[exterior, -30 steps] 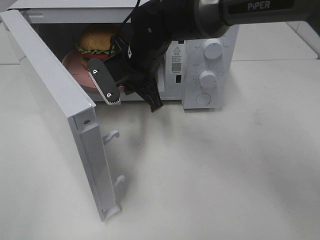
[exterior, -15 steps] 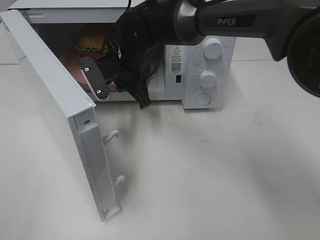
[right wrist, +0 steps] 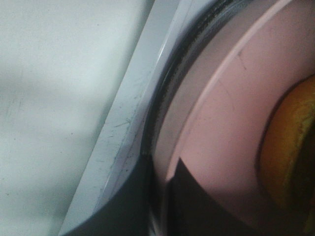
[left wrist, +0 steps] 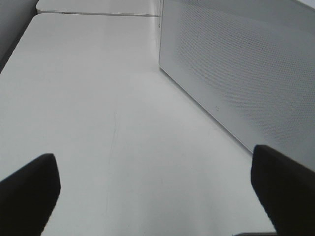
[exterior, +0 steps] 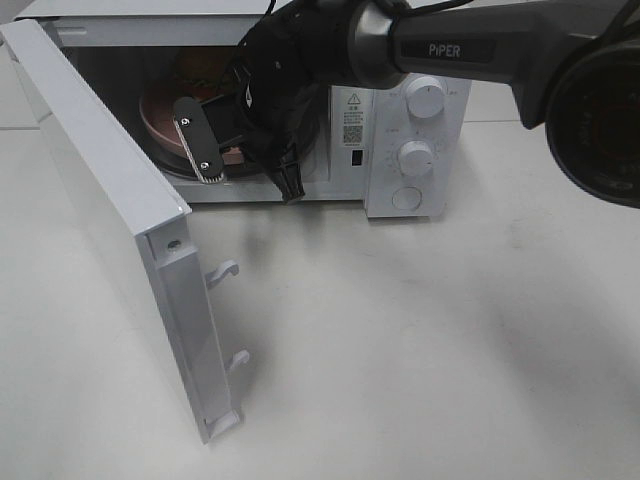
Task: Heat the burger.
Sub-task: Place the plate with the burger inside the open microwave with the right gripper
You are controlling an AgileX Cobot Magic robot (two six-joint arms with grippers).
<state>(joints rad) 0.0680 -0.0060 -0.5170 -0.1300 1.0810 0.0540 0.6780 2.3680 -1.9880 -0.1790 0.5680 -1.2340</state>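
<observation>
White microwave door (exterior: 110,190) stands swung wide at the left of the overhead frame, with two latch hooks (exterior: 222,272) jutting from its free edge over the pale counter (exterior: 420,330). In the left wrist view the left pincer (left wrist: 155,189) is spread wide with nothing between its tips. It hangs above the counter beside a white, finely dotted panel (left wrist: 246,64), probably that door's outer face.

Right of the door, in the upper left of the overhead frame, the cavity (exterior: 105,75) holds a pink plate (exterior: 160,112). The burger (exterior: 205,66) sits on the plate toward the back, half hidden by the black arm (exterior: 330,50). The right pincer (exterior: 208,165) reaches in from the upper right, its tips together on the plate's near rim, as best the views show. The right wrist view shows a dark finger on the pink rim, beside the turntable edge (right wrist: 167,98) and the cavity's front sill (right wrist: 123,132).

The step appears to be seating the plate. To do it well, settle the plate flat and centred on the turntable before letting go. Then draw the pincer straight out above the sill without dragging the rim.

At the right, the control panel (exterior: 440,190) carries a top dial (exterior: 427,100) and a middle dial (exterior: 415,157), both untouched. The arm itself blocks the opening, so the door cannot shut until the arm is clear.
</observation>
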